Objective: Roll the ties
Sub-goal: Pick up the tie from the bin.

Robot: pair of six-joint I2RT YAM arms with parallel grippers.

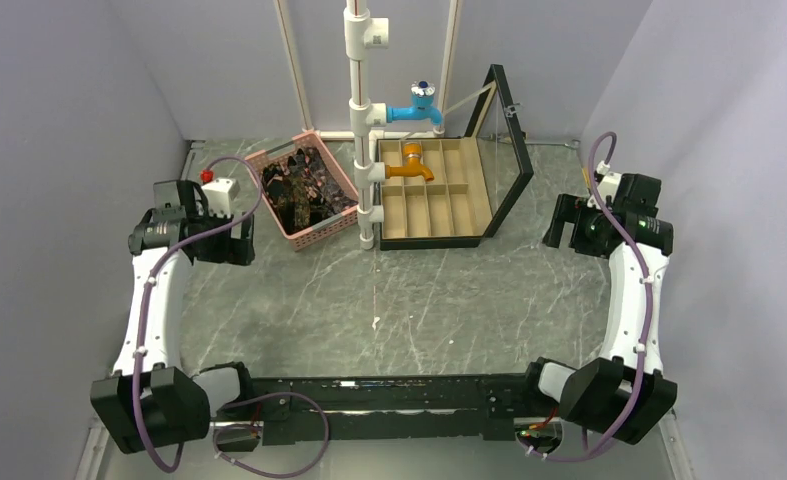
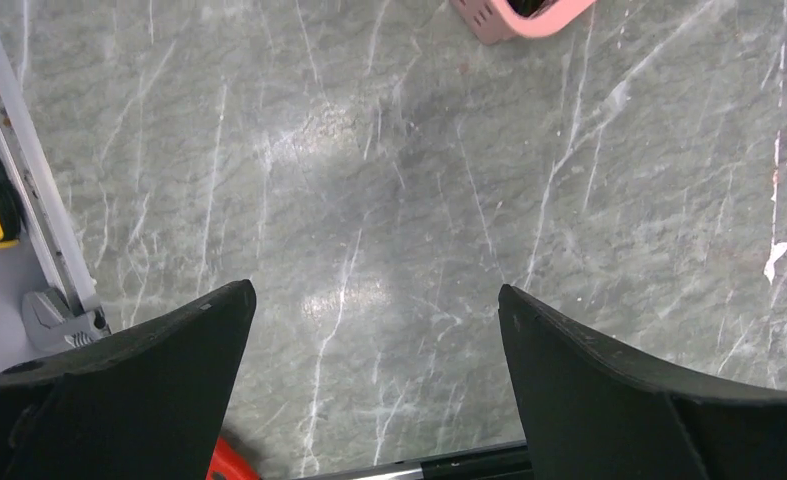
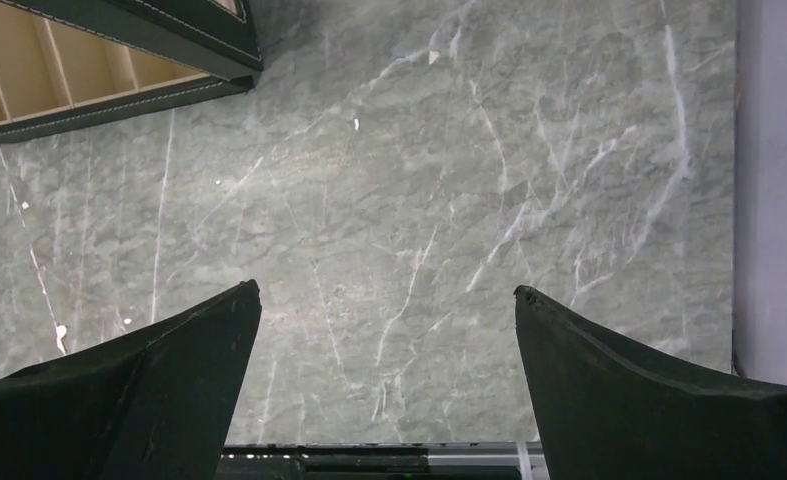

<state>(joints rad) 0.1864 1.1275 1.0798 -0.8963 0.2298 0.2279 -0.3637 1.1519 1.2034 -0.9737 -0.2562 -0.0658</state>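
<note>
Top external, grey-green veined table (image 1: 419, 310), lilac walls (image 1: 59, 110), ties (image 1: 304, 185) in pink basket (image 1: 321, 230), left fingers (image 2: 139, 390) and right fingers (image 3: 139, 400) spread apart.

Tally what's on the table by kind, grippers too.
Pink basket: 1
Ties: 1 heap in the basket, single pieces can't be told apart
Divided box, lid open: 1
White pipe stand: 1
Taps: 2, blue tap and orange tap
Grippers: 2, left gripper and right gripper, both open
Total: 8, counting the heap as 1
</note>
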